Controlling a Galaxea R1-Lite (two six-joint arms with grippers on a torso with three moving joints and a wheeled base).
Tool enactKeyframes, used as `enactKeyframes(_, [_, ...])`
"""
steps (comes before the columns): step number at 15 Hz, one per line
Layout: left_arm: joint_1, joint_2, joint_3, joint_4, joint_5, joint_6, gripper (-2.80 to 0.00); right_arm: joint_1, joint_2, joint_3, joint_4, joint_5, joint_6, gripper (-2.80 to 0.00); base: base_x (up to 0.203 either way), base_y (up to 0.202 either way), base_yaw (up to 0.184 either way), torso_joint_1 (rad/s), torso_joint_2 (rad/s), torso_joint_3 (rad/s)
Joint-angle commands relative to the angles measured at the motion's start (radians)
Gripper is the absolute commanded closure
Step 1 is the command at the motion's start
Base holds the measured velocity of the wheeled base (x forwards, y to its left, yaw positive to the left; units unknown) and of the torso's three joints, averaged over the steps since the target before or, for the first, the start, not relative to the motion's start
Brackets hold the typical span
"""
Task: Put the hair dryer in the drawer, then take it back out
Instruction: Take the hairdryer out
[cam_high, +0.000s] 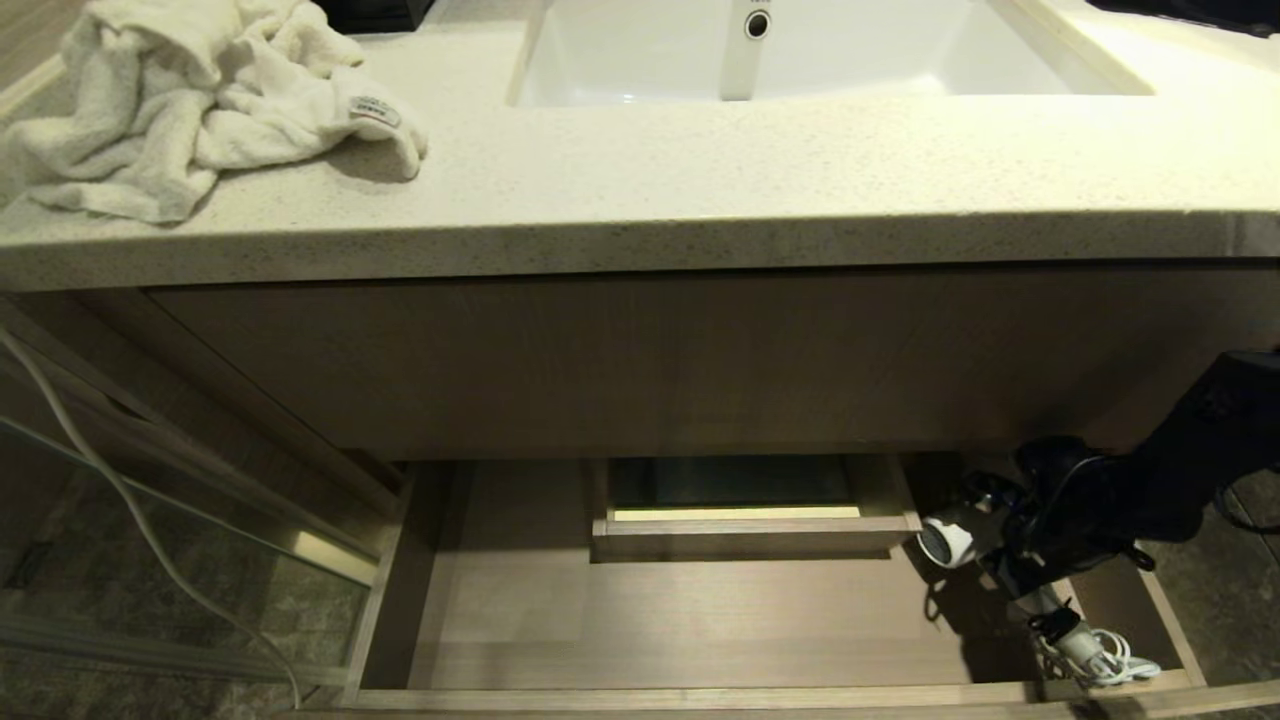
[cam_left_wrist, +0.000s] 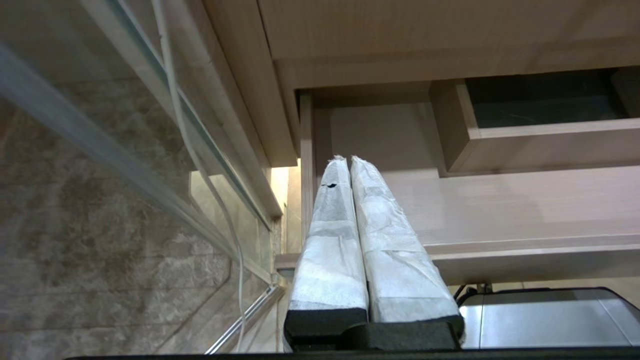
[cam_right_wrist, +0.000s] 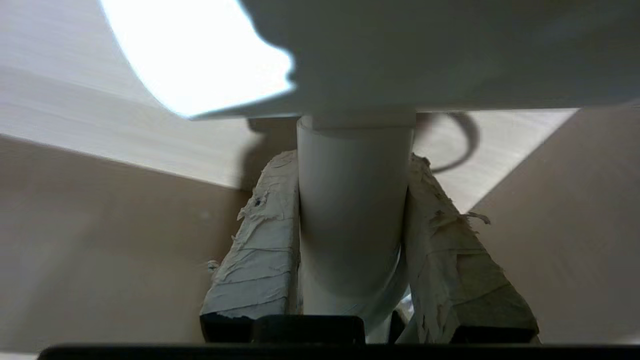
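The drawer (cam_high: 680, 620) stands pulled open under the vanity, its light wood floor bare. Over its right end my right gripper (cam_high: 1010, 565) is shut on the slim white handle of the hair dryer (cam_high: 948, 541). The barrel's round end points left, and the bundled cord (cam_high: 1100, 655) lies by the drawer's front right corner. In the right wrist view the handle (cam_right_wrist: 352, 210) is clamped between both taped fingers (cam_right_wrist: 265, 240) of the right gripper (cam_right_wrist: 350, 157), with the barrel across the top. My left gripper (cam_left_wrist: 348, 161) is shut and empty, parked by the drawer's (cam_left_wrist: 500, 205) front left corner, outside the head view.
A boxed cutout (cam_high: 745, 520) rises at the drawer's back middle. The taller wood-grain panel (cam_high: 650, 360) and the speckled countertop (cam_high: 700, 180) overhang it. A crumpled white towel (cam_high: 200, 100) and the sink (cam_high: 800, 50) are on top. A white cable (cam_high: 120, 500) and a glass panel (cam_high: 180, 560) stand at the left.
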Motion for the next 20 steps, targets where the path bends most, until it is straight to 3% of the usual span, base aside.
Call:
enactKeyframes(1, [0.0, 0.0, 0.002, 0.001, 0.0, 0.0, 0.0, 0.006, -0.002, 0.108, -0.138, -0.003, 0.005, 0.0, 0.0, 0.0, 0.0, 0.0, 0.0, 0.0])
enactKeyframes(9, [0.0, 0.001, 0.002, 0.001, 0.0, 0.0, 0.0, 0.007, 0.034, 0.379, -0.778, -0.001, -0.01, 0.0, 0.0, 0.0, 0.0, 0.0, 0.0, 0.0])
enactKeyframes(15, [0.0, 0.001, 0.002, 0.001, 0.0, 0.0, 0.0, 0.007, 0.01, 0.539, -1.041, -0.002, -0.018, 0.0, 0.0, 0.0, 0.0, 0.0, 0.0, 0.0])
enactKeyframes(20, [0.0, 0.001, 0.002, 0.001, 0.001, 0.0, 0.0, 0.006, -0.051, 0.809, -1.222, -0.001, -0.022, 0.0, 0.0, 0.0, 0.0, 0.0, 0.0, 0.0])
